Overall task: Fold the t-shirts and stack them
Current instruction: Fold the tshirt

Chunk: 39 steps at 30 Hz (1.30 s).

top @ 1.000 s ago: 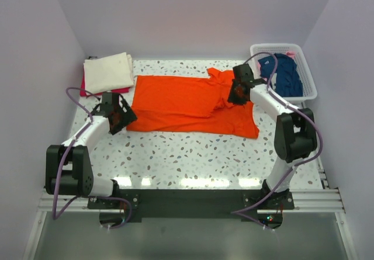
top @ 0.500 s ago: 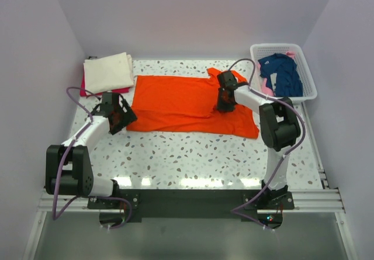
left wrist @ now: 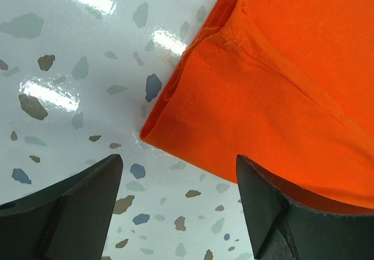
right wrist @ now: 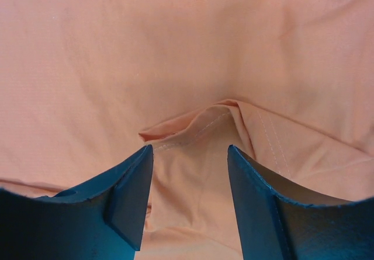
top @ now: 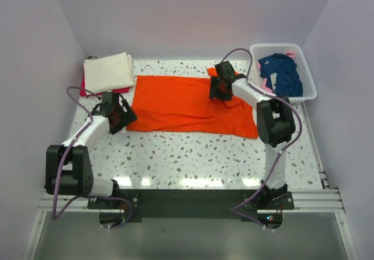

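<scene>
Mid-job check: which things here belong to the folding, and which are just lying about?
Job: orange shirt; cream shirt; red shirt under it; navy shirt.
Lying about: basket holding the navy shirt.

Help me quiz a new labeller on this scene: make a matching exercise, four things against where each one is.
Things:
1. orange t-shirt
2. cream t-shirt
3. navy t-shirt
4. left gripper

Places:
A. in the white basket
B. folded, at the far left corner of the table
C. open, over the orange shirt's near-left corner
D. spread across the table's middle

Pairs: 1-D, 2-B, 3-A, 4-C
</scene>
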Each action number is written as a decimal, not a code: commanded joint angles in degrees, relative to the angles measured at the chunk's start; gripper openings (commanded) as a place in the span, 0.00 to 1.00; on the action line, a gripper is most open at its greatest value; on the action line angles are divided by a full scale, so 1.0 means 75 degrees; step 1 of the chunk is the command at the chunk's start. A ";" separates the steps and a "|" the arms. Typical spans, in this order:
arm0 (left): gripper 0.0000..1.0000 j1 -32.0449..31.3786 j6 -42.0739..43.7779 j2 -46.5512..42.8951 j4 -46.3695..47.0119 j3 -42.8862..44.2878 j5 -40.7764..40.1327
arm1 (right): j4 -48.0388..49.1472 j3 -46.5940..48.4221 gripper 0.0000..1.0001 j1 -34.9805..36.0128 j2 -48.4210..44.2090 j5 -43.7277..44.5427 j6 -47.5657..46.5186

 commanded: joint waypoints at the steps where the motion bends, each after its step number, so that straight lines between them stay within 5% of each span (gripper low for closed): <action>1: 0.84 0.0053 0.0215 -0.0048 0.0258 0.0266 0.0081 | -0.0004 0.0152 0.58 0.0040 -0.0247 0.0181 -0.0294; 5: 0.84 0.0053 0.0203 -0.0024 0.0281 0.0254 0.0093 | 0.0067 -0.0527 0.55 0.0040 -0.1032 0.0755 -0.0295; 12: 0.84 0.0053 0.0215 -0.0036 0.0293 0.0230 0.0116 | 0.0394 -0.1921 0.32 0.0039 -0.1713 0.1096 -0.0166; 39: 0.83 0.0053 0.0273 0.0046 0.0305 0.0265 0.0163 | 0.0032 0.0151 0.30 -0.0335 0.0161 0.1658 -0.0435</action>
